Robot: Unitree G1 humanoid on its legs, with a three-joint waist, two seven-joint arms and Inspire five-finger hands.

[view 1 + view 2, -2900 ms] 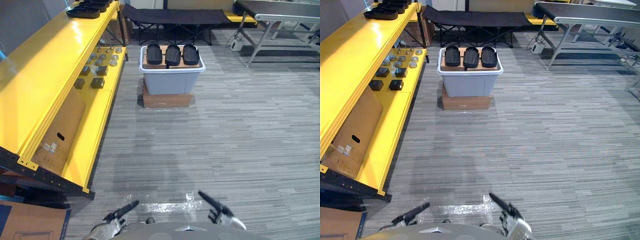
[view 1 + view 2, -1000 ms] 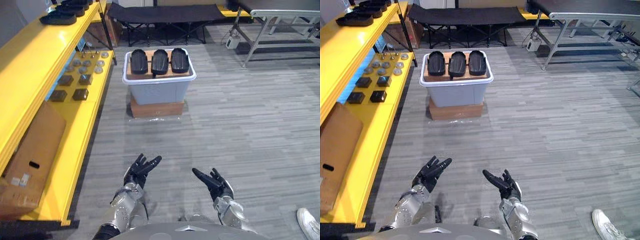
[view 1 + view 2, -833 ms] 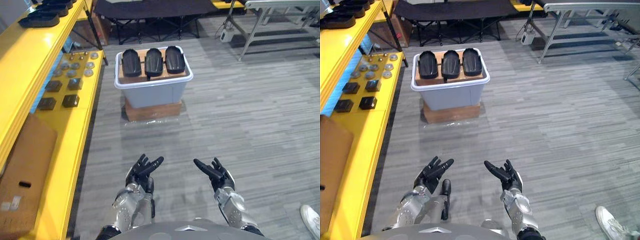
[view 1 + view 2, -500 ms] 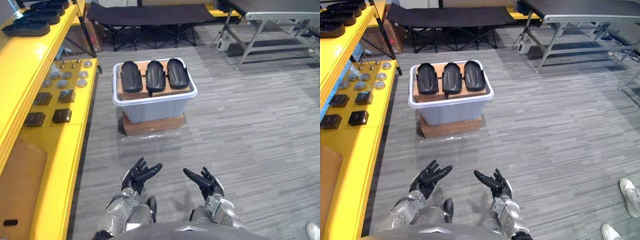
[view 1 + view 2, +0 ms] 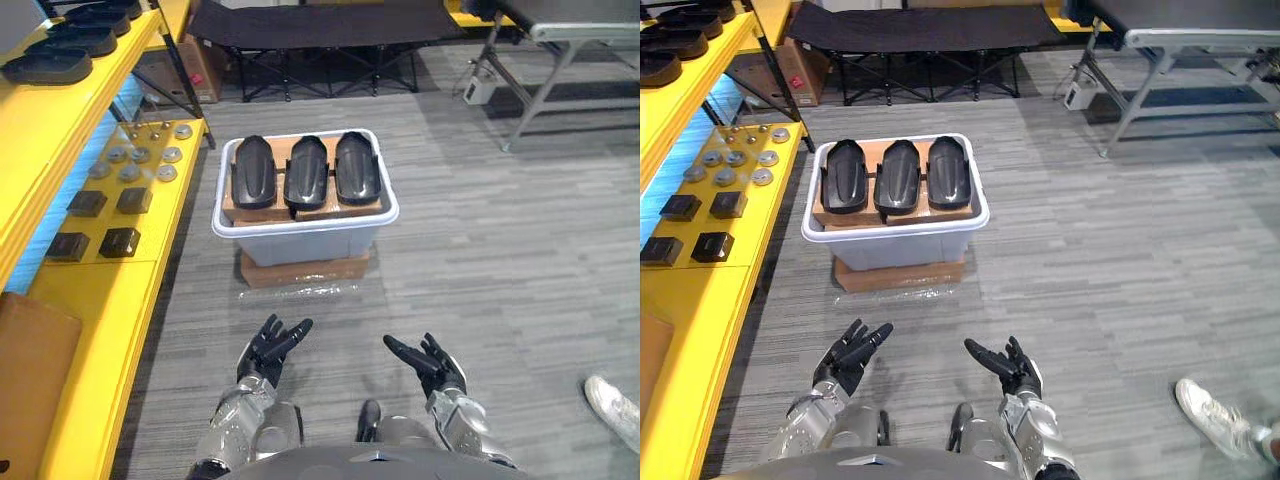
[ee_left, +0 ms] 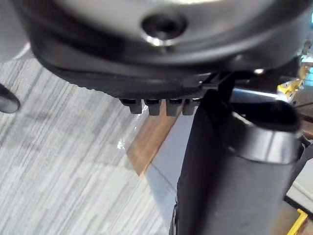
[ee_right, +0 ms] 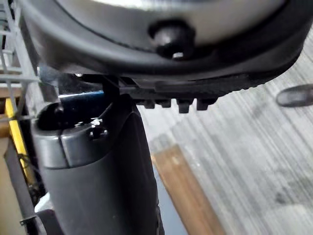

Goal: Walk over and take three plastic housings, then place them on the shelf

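Black plastic housings [image 5: 306, 172] sit in a row on the grey bin [image 5: 305, 240], well beyond both hands. Left hand [image 5: 266, 347] and right hand [image 5: 434, 362] hover empty, fingers spread.

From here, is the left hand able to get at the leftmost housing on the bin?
Probably not yet. The open left hand hangs short of the grey bin, floor between them. Nothing covers the leftmost housing; a step closer should do.
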